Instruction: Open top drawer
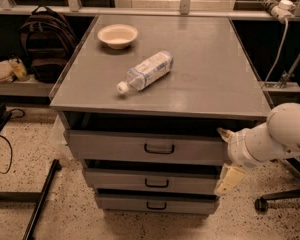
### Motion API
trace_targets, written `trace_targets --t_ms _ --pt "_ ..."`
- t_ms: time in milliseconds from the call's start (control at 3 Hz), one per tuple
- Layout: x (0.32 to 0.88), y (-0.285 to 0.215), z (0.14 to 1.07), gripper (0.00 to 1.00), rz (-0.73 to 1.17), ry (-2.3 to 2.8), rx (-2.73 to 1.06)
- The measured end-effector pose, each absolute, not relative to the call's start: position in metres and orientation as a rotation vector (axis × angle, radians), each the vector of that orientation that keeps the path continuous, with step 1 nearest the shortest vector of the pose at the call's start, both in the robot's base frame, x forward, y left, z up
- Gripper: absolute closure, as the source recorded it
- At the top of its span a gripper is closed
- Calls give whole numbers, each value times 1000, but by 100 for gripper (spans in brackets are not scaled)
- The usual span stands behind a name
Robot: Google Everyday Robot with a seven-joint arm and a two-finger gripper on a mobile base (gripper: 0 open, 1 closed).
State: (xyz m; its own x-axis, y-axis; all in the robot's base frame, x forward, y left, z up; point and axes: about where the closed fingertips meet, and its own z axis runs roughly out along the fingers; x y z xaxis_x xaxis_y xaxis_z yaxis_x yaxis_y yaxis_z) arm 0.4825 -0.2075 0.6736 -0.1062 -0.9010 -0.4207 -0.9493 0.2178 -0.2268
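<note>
The top drawer (115, 145) is the widest grey front, just under the cabinet top, with a black loop handle (159, 148) at its centre. A dark gap shows above its front. My gripper (225, 156) is at the drawer's right end, level with its front, on a white arm that reaches in from the right. It is open, with one fingertip (222, 132) up by the drawer's top corner and a beige finger (229, 179) lower, by the middle drawer. It holds nothing and is well right of the handle.
Two narrower grey drawers (150, 182) sit below. On the cabinet top (215, 69) lie a plastic bottle (146, 71) on its side and a beige bowl (117, 35). A backpack (45, 44) stands at the left. A black bar (42, 199) lies on the floor at the left, and a chair base (277, 199) is at the right.
</note>
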Motion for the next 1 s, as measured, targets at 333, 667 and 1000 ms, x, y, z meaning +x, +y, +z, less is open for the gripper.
trace_targets --t_ms 333,667,1000 --pt "486 -208 659 0 164 2039 -1703" --pt "494 -211 647 0 178 2057 -1694" --pt "494 -211 652 19 179 2057 -1694"
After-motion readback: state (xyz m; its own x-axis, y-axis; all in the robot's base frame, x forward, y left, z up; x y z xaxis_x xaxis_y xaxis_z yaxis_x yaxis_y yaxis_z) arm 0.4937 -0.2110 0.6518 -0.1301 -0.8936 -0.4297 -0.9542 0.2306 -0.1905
